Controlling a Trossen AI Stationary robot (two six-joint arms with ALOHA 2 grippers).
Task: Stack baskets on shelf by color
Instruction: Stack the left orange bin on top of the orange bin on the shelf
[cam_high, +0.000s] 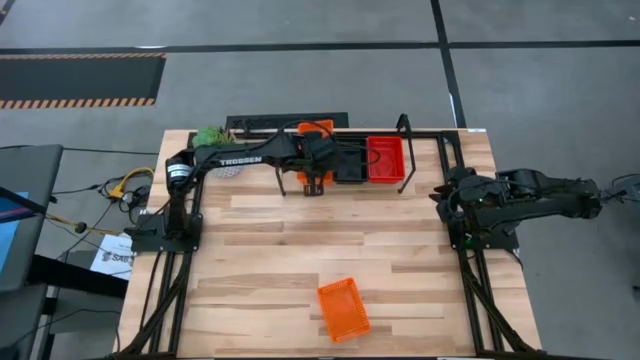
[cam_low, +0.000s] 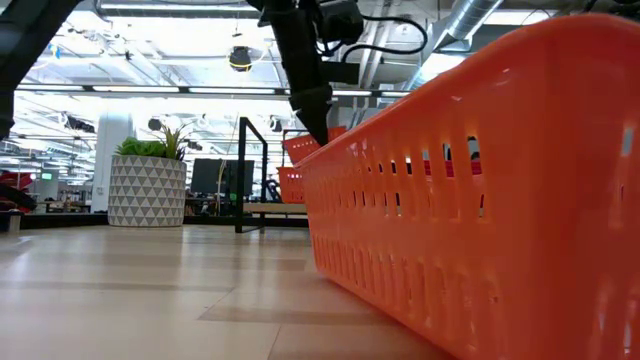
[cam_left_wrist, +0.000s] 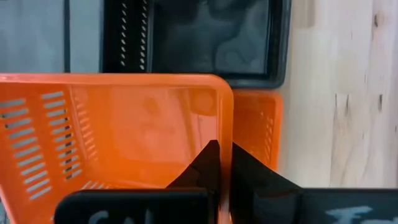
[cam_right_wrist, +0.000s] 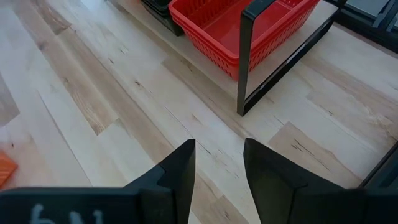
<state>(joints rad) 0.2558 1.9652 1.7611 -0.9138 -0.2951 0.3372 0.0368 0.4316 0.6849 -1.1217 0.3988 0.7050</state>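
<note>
High view: the left gripper (cam_high: 318, 150) reaches over the shelf (cam_high: 404, 125) at 12 o'clock on the table (cam_high: 250, 230), bringing an orange basket (cam_high: 316, 128) to the shelf's left bay so colours stay grouped. Black baskets (cam_high: 350, 160) fill the middle, red baskets (cam_high: 385, 158) the right. A loose orange basket (cam_high: 343, 308) lies at 6 o'clock, empty. The right gripper (cam_high: 445, 192) waits at 3 o'clock.

Low view: the loose basket's wall fills the near right; a plant pot (cam_low: 146, 188) stands at 9 o'clock, far off.

Left wrist view: the fingers (cam_left_wrist: 205, 165) pinch the orange rim, clenched on it, above another orange basket (cam_left_wrist: 258, 127); neither holds anything.

Right wrist view: the fingers (cam_right_wrist: 180, 165) stand parted, released, facing the empty red baskets.
</note>
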